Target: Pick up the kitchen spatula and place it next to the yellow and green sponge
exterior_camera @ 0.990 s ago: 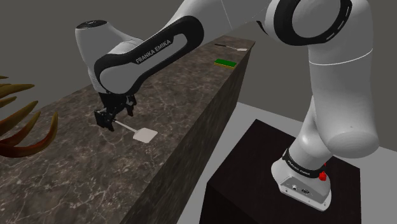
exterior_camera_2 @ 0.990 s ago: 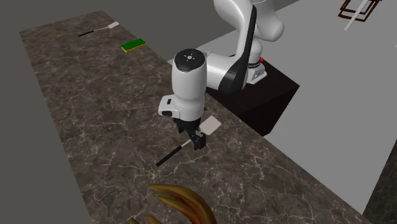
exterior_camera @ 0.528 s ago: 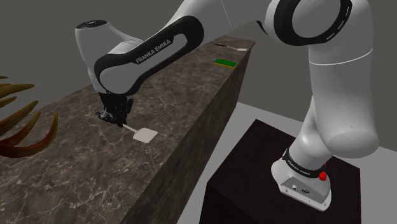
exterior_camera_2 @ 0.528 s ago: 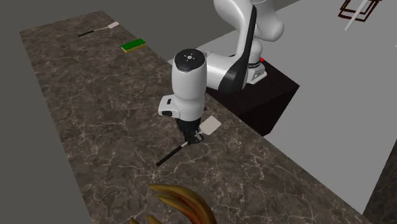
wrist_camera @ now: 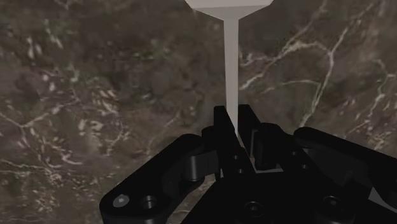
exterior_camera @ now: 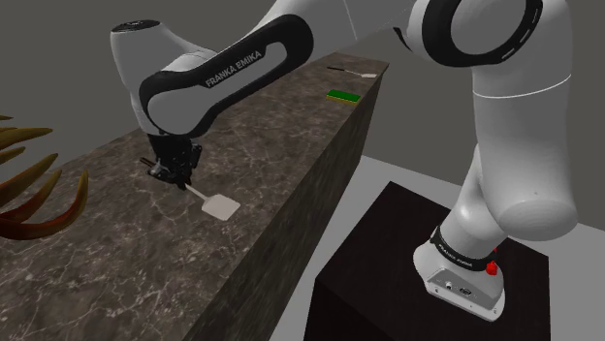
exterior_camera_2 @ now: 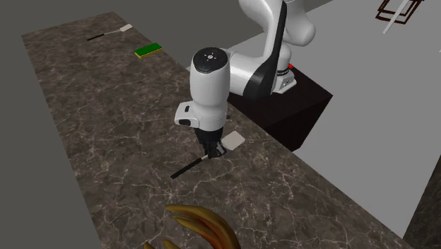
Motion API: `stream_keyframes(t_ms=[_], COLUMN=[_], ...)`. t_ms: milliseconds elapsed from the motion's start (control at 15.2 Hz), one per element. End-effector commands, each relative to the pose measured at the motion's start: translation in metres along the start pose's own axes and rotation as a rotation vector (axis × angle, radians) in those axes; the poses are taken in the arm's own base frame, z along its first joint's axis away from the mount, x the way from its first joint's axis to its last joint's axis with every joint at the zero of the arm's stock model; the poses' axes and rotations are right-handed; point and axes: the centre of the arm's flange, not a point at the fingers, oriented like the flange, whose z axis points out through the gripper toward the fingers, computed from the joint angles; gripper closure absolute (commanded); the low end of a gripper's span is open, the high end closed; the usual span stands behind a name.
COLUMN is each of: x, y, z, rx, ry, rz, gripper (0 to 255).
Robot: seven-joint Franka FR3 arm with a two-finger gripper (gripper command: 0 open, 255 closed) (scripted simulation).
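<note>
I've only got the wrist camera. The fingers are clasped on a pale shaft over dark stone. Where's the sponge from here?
Observer: The sponge lies far along the counter, near its far end, upper right in the shoulder view.
Operator: Anything close to it?
Observer: A second spatula lies just beyond it, not touching it.
Operator: What's behind my gripper?
Observer: The spatula you hold has a dark handle sticking out past the gripper, toward the second exterior view's lower left.
</note>
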Motion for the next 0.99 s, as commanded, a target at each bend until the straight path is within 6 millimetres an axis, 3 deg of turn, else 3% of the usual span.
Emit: stream_keyframes(t_ms=[0, 858, 924], x=[0.001, 0.005, 0.002], y=[0.0, 0.0, 0.013], z=[-0.011, -0.079, -0.079], rx=[0.0, 0.0, 0.0], ry=[0.0, 0.0, 0.0], rz=[0.0, 0.0, 0.0], gripper=[255, 255, 255])
